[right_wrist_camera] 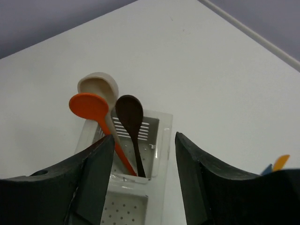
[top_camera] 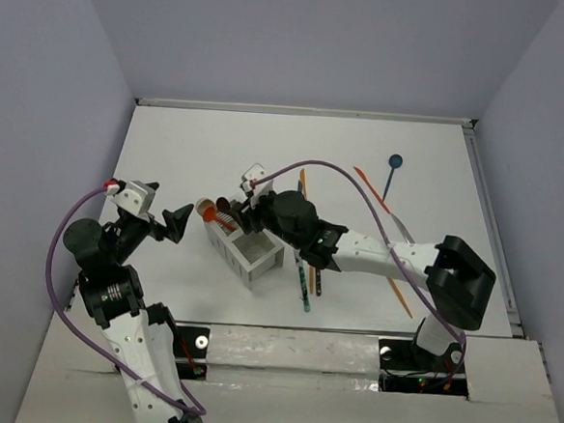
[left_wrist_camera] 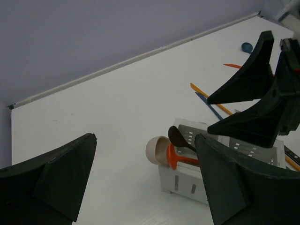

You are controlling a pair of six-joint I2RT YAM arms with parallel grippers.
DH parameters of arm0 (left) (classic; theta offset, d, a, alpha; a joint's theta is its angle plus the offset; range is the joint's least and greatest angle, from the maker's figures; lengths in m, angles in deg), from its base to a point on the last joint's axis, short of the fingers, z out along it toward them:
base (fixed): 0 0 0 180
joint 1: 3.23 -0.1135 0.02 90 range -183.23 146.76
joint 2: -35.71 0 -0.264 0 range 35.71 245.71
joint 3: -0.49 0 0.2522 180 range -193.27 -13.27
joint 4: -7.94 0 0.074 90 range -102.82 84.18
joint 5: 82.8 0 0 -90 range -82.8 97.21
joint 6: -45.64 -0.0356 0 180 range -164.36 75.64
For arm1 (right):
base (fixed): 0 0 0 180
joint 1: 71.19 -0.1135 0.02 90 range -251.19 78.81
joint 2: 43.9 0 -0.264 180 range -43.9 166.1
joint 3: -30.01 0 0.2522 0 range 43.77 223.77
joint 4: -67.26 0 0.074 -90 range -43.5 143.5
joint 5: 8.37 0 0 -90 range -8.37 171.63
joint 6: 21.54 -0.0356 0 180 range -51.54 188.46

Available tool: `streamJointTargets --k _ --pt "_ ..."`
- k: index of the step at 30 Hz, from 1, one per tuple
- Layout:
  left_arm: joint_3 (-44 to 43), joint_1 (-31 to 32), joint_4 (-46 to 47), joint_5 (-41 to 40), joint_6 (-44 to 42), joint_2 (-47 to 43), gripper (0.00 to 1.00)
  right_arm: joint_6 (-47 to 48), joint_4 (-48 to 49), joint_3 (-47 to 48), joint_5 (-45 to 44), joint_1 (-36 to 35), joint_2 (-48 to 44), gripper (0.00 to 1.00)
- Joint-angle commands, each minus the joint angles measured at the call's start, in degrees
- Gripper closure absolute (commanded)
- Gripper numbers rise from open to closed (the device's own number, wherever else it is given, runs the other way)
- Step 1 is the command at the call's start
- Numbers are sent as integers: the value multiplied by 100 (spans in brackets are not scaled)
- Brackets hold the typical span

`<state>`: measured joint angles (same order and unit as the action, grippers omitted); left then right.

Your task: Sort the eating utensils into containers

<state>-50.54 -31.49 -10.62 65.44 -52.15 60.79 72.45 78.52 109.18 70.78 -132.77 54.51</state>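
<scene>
Here, with the right gripper (right_wrist_camera: pixel 144 187) about half open and empty above the divided box (right_wrist_camera: pixel 165 136), whose far compartment held orange, beige and dark brown spoons (right_wrist_camera: pixel 130 110), and the left gripper (top_camera: pixel 177 222) fully open and empty beside it, I judged a straight lift safest before fetching loose utensils (top_camera: pixel 308 289).

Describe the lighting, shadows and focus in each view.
Top external: even, diffuse light, faint shadows beside the box, no glare. Left wrist: the left gripper's fingers loom dark and featureless up close; the table is evenly lit. Right wrist: the orange spoon and dark brown spoon are crisp; the right gripper's fingers are dark.
</scene>
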Motion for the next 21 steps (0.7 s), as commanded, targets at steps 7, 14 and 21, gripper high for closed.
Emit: streamJointTargets --k 7,14,21 --pt "-8 -31 -188 -401 -337 -56 1 -1734 -7312 1175 -1508 1155 -2458 26" --pt "-78 -31 -294 -541 -390 14 1 -910 -8839 1053 -1597 1806 -2739 19" --pt "-139 -23 -355 -533 -451 23 1 1093 -9058 -27 -726 2956 -2117 18"
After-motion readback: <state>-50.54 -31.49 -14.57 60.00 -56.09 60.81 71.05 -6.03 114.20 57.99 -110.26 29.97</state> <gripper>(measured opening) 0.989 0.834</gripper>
